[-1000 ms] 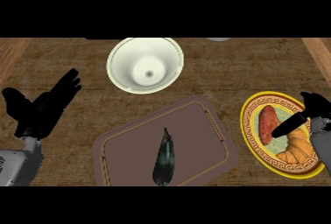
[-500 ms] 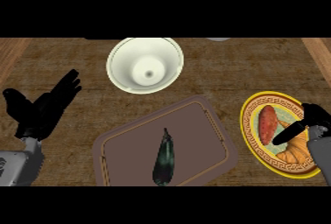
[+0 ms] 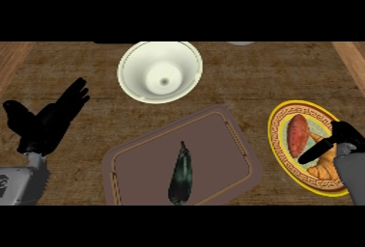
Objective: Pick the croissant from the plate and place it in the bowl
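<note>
The croissant (image 3: 322, 170) lies on the near part of a yellow-rimmed plate (image 3: 274, 140) at the right of the counter; my right hand hides part of it. That right hand (image 3: 343, 137) hangs over the plate's right side, its thumb stretched left across the croissant's top and its fingers relaxed, not closed round it. The cream bowl (image 3: 135, 77) stands at the top middle with nothing in it. At the left edge my left hand (image 3: 44, 126) rests open, fingers pointing up.
A reddish sweet potato (image 3: 296, 134) lies on the plate's far half beside the croissant. A brown tray (image 3: 135, 159) fills the middle front with a dark green vegetable (image 3: 181, 174) on it. Wooden edges run along both sides.
My right hand has drawn back toward the near edge and lower over the croissant, its thumb now across it. The left hand and the bowl and tray stay still, but the plate and sweet potato have shifted slightly right.
</note>
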